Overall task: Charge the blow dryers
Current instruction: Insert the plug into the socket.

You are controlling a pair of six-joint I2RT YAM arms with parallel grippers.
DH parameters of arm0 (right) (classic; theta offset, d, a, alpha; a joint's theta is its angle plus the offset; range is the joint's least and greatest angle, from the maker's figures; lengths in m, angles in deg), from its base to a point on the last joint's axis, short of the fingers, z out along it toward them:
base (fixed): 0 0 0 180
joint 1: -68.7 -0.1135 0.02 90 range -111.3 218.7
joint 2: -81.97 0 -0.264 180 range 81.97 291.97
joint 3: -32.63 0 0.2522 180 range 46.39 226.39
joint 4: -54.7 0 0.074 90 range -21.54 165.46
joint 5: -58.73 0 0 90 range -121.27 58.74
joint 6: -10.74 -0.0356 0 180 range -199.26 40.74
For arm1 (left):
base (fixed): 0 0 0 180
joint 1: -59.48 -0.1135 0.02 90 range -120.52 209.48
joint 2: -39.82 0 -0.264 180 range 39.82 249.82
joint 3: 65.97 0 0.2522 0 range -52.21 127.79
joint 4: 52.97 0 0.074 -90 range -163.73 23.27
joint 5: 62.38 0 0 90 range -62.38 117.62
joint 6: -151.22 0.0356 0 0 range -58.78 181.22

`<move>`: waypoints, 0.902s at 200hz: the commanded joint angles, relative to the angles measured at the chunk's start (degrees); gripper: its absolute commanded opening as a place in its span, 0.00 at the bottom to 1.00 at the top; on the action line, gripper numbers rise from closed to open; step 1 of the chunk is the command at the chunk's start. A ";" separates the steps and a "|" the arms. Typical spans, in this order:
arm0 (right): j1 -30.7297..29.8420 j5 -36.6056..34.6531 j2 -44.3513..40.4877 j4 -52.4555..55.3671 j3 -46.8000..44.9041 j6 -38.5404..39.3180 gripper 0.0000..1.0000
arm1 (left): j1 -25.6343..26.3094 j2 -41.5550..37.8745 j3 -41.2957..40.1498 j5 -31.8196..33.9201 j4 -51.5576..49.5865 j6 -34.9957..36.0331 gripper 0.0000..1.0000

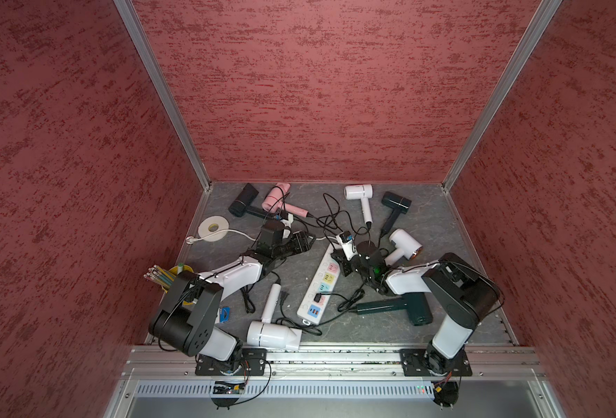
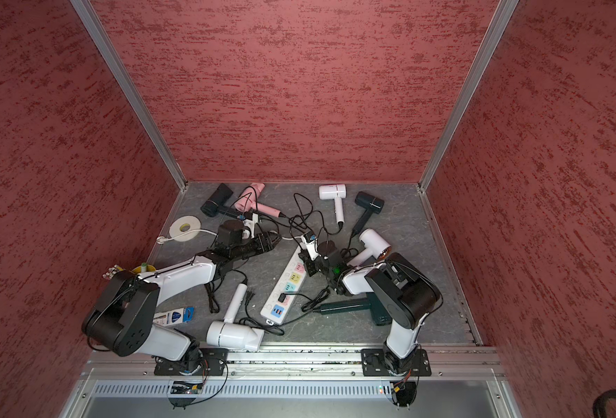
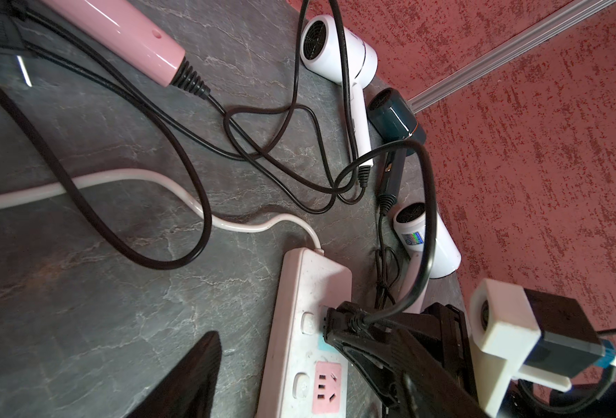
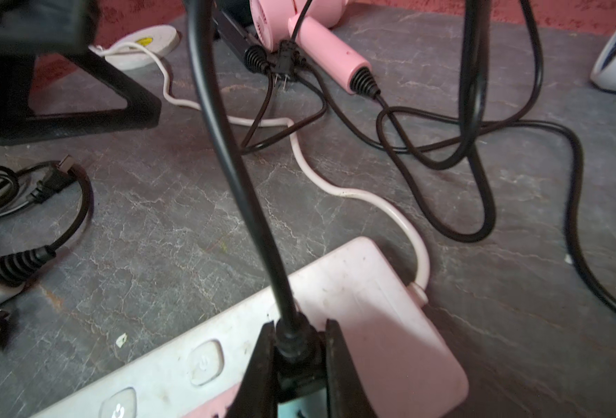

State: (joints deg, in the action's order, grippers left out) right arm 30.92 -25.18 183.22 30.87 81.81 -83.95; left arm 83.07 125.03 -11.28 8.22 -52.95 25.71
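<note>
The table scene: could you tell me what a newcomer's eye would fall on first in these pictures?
Probably the white power strip with pastel sockets, lying slantwise mid-table beside a tangle of black cords. Next, the right pincer, shut on a black plug at the strip's cord end. The pink blow dryer at the far edge stands out among the white and dark ones scattered around.
</note>
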 commanded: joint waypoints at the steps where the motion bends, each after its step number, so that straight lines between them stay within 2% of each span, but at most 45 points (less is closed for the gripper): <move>1: -1.51 -1.16 5.81 14.91 -4.84 -2.45 0.00 | 0.55 0.89 1.03 -0.55 0.41 1.00 0.75; 27: -1.58 -2.34 5.03 16.21 -4.32 -1.79 0.00 | 0.87 1.33 1.39 -0.25 0.04 1.50 0.75; 57: -5.61 -6.15 4.88 17.37 -3.33 0.56 0.00 | 1.02 1.80 1.73 -0.20 -0.25 1.69 0.75; 91: -5.34 -2.46 5.71 15.51 -4.82 0.06 0.00 | 1.11 1.87 1.79 -0.37 -0.31 1.82 0.74; 118: -1.96 3.03 7.83 11.53 -7.18 -3.04 0.00 | 1.27 1.83 2.04 -0.80 -0.40 1.90 0.74; 137: -1.95 2.83 9.54 11.59 -6.91 -3.94 0.00 | 2.35 1.84 2.83 -0.56 -1.39 2.85 0.74; 180: -1.90 0.87 6.95 13.99 -5.71 -4.19 0.00 | 6.58 4.33 6.26 -0.86 -3.77 5.18 0.74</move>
State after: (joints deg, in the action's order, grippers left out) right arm 29.41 -26.10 186.37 22.52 78.60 -86.03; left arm 87.94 127.92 -7.13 8.16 -55.11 28.45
